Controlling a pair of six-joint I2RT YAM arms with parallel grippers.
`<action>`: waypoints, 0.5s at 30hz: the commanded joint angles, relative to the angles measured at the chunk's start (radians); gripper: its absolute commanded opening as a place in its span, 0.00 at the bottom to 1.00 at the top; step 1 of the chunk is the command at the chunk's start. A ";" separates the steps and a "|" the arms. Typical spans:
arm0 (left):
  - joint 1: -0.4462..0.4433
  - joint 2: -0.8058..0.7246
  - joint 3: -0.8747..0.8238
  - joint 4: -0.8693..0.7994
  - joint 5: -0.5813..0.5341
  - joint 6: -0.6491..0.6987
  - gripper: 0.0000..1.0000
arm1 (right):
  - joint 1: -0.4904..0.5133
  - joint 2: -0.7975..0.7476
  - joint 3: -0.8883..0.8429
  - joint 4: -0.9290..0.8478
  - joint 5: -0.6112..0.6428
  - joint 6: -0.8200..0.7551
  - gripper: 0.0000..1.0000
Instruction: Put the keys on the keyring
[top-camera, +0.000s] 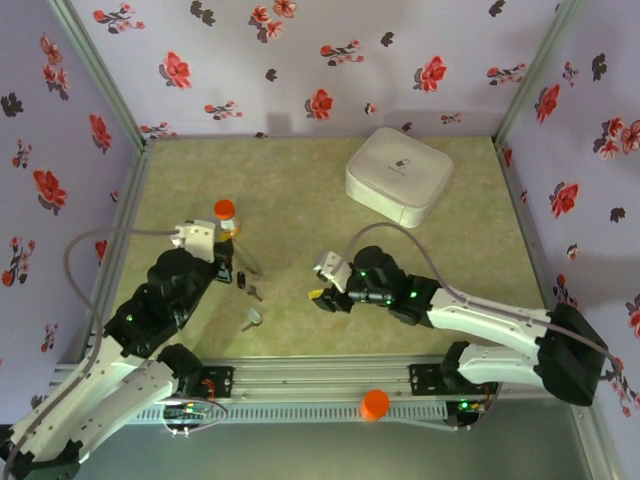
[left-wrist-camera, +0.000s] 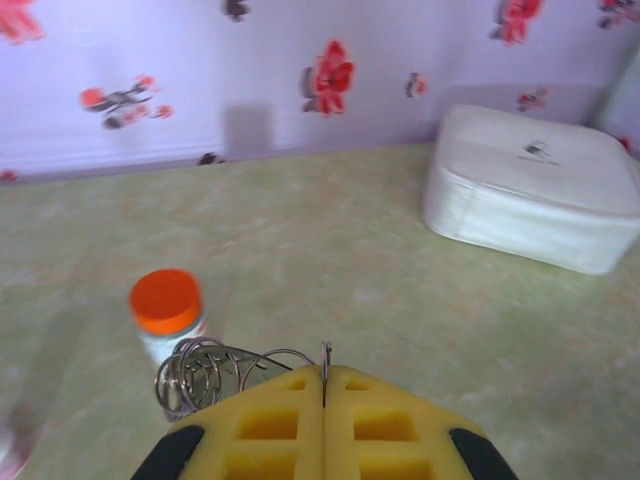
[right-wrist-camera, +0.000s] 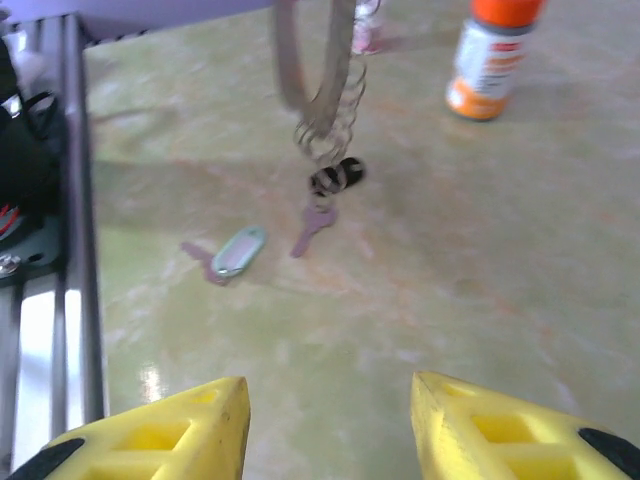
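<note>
My left fingers (left-wrist-camera: 300, 420) pinch the keyring (left-wrist-camera: 205, 375). The black-headed key (right-wrist-camera: 335, 178) lies loose on the table, the silver key (right-wrist-camera: 237, 250) at seven o'clock. My right fingers (right-wrist-camera: 470, 425) are spread, with the keys ahead.

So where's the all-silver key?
Top view: the silver key lies left of centre on the table, just nearer the arms than the black-headed key.

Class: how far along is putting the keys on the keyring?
Not done yet: the black-headed key is still off the keyring. In hand: the left gripper, jaws shut, holds the keyring up. Remaining: both keys lie loose on the table; the right gripper is open.
</note>
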 joint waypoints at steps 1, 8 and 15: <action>0.009 -0.040 0.031 -0.108 -0.169 -0.130 0.00 | 0.072 0.097 0.052 0.059 -0.007 -0.043 0.48; 0.011 -0.080 0.032 -0.224 -0.328 -0.220 0.00 | 0.162 0.380 0.228 0.041 0.040 -0.181 0.48; 0.013 -0.120 -0.003 -0.255 -0.356 -0.274 0.00 | 0.173 0.526 0.297 -0.022 -0.055 -0.572 0.44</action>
